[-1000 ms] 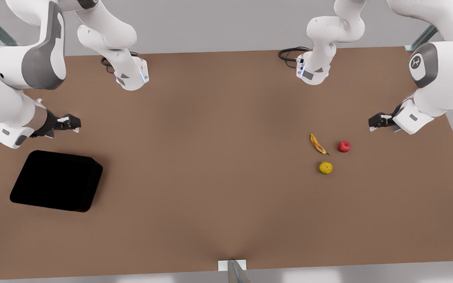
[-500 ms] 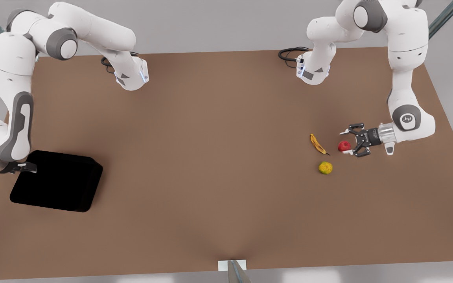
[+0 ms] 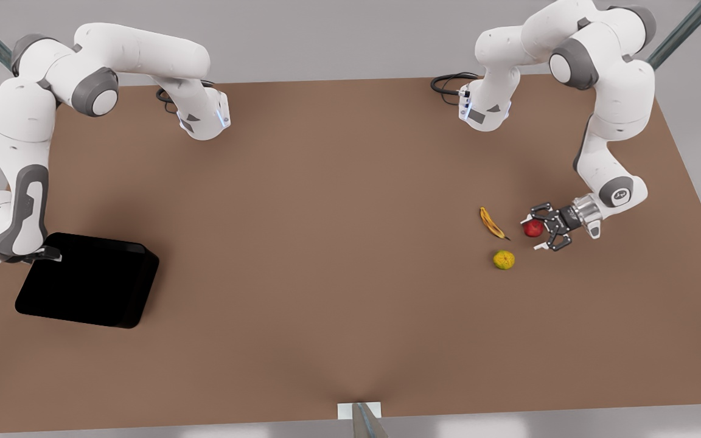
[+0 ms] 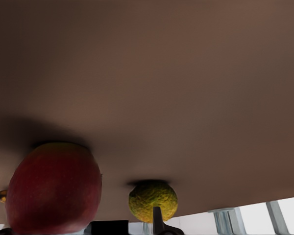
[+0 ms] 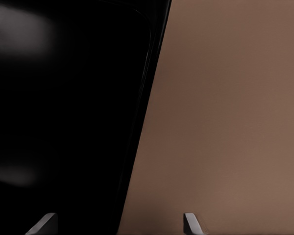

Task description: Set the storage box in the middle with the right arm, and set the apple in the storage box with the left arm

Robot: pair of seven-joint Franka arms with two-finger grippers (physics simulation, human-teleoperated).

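We brought our left gripper down around the apple and our right gripper onto the storage box rim.

brown table (matte), plain grey wall behind

— Front view? High above the desk, facing down, far.
— Left wrist view? Low, very near the apple.
— Right wrist view? Close over the storage box edge.

We see a brown table carrying the black storage box, the apple, a banana and a yellow-green fruit.
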